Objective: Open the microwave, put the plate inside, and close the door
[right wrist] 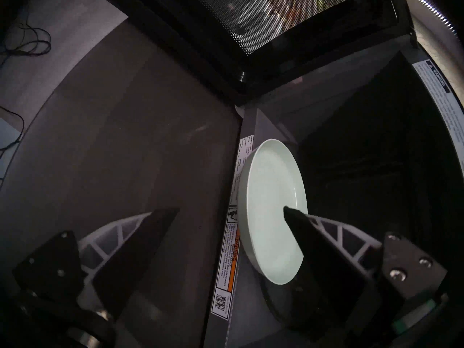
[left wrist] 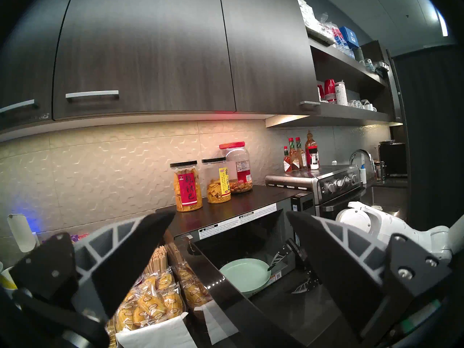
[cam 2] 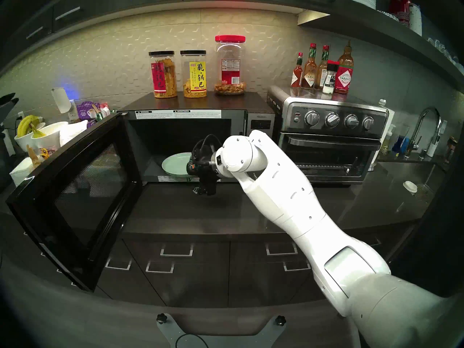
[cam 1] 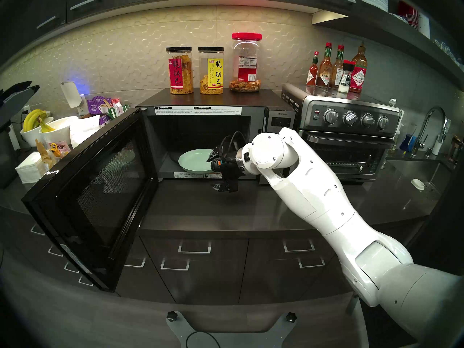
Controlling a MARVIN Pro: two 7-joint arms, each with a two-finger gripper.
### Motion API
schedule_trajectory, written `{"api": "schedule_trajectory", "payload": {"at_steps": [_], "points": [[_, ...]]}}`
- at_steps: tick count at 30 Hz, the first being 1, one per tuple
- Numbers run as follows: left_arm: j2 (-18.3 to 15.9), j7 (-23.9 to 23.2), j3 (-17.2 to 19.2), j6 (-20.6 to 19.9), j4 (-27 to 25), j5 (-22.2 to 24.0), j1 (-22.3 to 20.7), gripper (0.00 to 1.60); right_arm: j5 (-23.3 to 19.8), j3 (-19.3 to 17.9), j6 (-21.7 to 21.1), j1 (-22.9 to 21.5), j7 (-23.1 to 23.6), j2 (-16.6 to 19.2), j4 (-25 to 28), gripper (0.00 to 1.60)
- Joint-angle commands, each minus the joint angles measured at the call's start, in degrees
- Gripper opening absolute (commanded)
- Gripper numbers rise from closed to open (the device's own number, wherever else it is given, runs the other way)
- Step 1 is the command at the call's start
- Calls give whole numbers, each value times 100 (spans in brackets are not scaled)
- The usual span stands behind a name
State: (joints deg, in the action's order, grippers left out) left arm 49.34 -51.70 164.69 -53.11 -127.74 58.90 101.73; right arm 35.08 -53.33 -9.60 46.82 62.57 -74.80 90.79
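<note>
The black microwave (cam 1: 213, 99) stands on the counter with its door (cam 1: 100, 189) swung wide open to the left. The mint-green plate (cam 1: 193, 160) lies flat on the cavity floor, close to the front sill. My right gripper (cam 1: 213, 173) is open at the plate's right rim, turned on its side. One finger reaches over the plate (right wrist: 273, 201) and the other hangs outside in front of the sill; neither presses it. The right gripper (right wrist: 231, 210) holds nothing. My left gripper (left wrist: 229, 214) is open and empty, raised left of the microwave (left wrist: 251, 196), facing the plate (left wrist: 243, 272).
Three snack jars (cam 1: 211, 71) stand on the microwave. A stainless toaster oven (cam 1: 351, 139) with sauce bottles (cam 1: 336, 68) sits right of it, then a sink and faucet (cam 1: 431, 129). Bowls with bananas (cam 1: 42, 129), napkins and snack packs (left wrist: 150, 304) crowd the counter behind the open door.
</note>
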Motion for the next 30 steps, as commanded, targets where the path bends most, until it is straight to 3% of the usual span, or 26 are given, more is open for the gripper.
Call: {"api": "schedule_trajectory", "payload": {"at_steps": [1, 9, 30], "points": [[-17, -626, 31, 9, 4, -9, -6, 160, -245, -345, -2, 317, -2, 332, 717, 160], [-18, -607, 31, 10, 1, -1, -3, 160, -395, -698, -28, 796, -27, 664, 1321, 160], [-20, -599, 31, 12, 1, 5, -1, 160, -752, -1190, 276, 1267, -226, 859, 1425, 160]]}}
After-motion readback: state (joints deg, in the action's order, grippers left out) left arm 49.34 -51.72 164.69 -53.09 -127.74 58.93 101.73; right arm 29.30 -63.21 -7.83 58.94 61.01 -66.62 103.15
